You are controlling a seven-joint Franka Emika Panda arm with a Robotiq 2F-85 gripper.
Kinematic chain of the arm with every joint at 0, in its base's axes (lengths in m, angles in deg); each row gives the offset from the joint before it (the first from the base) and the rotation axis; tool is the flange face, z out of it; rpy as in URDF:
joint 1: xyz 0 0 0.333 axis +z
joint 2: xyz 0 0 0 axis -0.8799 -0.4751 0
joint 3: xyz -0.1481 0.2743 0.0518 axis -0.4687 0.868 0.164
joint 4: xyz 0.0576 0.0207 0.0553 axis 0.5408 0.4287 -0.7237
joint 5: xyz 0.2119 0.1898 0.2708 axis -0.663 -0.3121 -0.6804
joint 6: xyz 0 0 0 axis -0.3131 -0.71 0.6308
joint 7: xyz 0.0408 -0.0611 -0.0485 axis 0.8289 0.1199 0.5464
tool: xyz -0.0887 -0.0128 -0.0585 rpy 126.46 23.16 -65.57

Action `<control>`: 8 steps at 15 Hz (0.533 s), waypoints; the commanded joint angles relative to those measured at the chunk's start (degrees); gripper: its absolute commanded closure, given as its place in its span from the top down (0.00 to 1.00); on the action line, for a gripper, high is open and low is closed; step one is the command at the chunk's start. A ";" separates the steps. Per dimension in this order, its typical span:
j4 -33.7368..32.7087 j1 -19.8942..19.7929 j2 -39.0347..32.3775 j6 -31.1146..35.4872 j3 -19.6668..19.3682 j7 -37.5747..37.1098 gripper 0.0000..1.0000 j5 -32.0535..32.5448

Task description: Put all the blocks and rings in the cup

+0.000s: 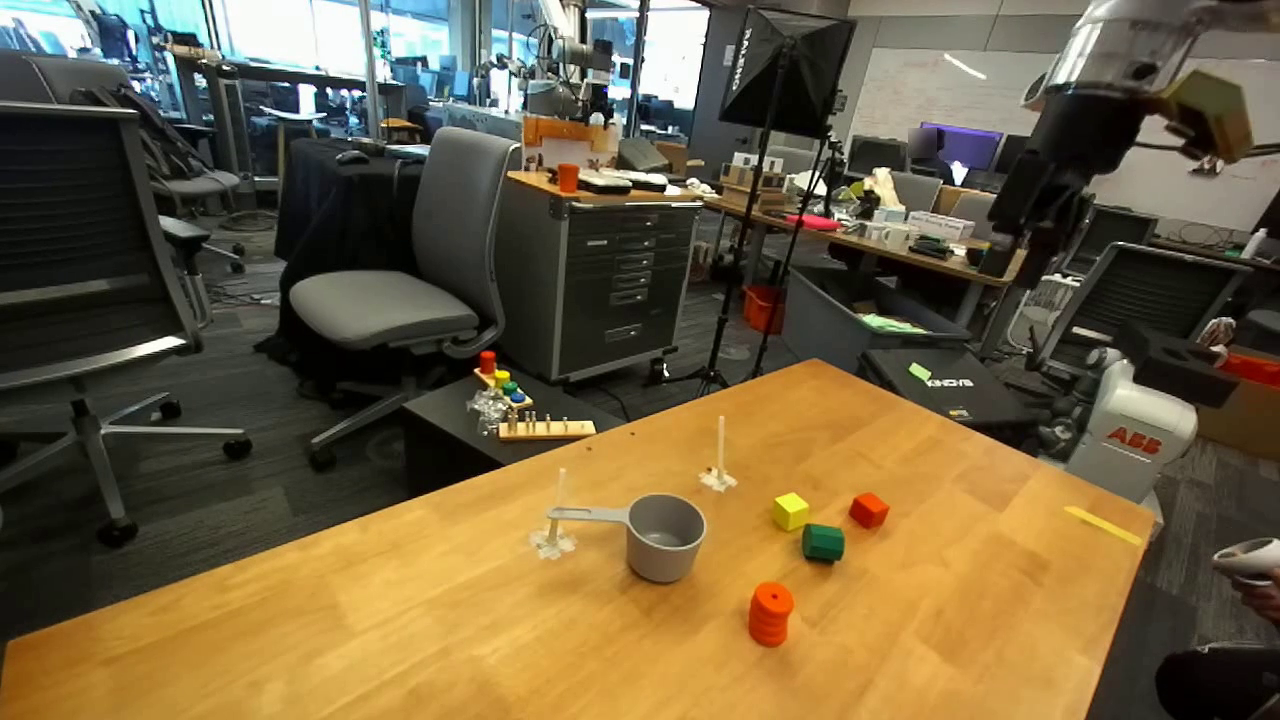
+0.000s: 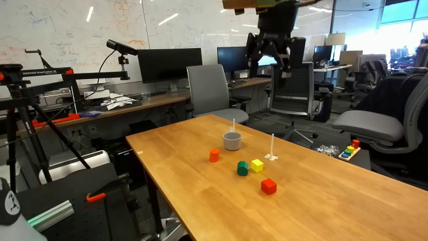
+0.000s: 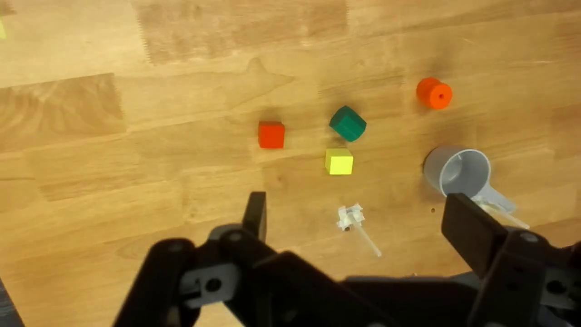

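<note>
Ops: Grip state?
Me: My black two-finger tool (image 3: 358,218) is spread wide, holding nothing, well above the light-brown wooden worktop (image 3: 204,109).
Ops: Container?
Me: Small grey round cup (image 3: 435,168) with a flat side handle (image 3: 500,198), upright on the worktop; material unclear. Wrist view, clock centred on the dark green many-sided block (image 3: 347,123): cup at 4 o'clock, handle pointing to 4 too.
Ops: Loose parts?
Me: Outside the cup, all on the worktop. Yellow cube (image 3: 339,162) at 6, just beside green. Red cube (image 3: 271,135) at 9. Upright stack of orange rings (image 3: 434,93) between 2 and 3, nearest the cup.
Ops: Other stuff?
Me: Two thin pale sticks (image 3: 366,238), taped at the base. One at 6, past the yellow cube; the other by the handle, contact unclear.
</note>
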 commanded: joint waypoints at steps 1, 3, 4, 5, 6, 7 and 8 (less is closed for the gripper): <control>-6.91 -3.25 -10.03 -2.24 0.64 -6.07 1.00 2.85; -3.36 -3.80 -7.58 -0.17 1.79 -4.40 1.00 2.52; -4.26 -4.35 -9.31 -0.18 1.71 -5.26 1.00 3.12; -4.99 -4.69 -10.38 -0.23 1.66 -5.75 1.00 3.48; -5.46 -4.76 -10.78 -0.33 1.65 -6.04 1.00 3.57; -5.76 -4.74 -10.80 -0.45 1.66 -6.27 1.00 3.59; -6.00 -4.72 -10.78 -0.56 1.66 -6.46 1.00 3.59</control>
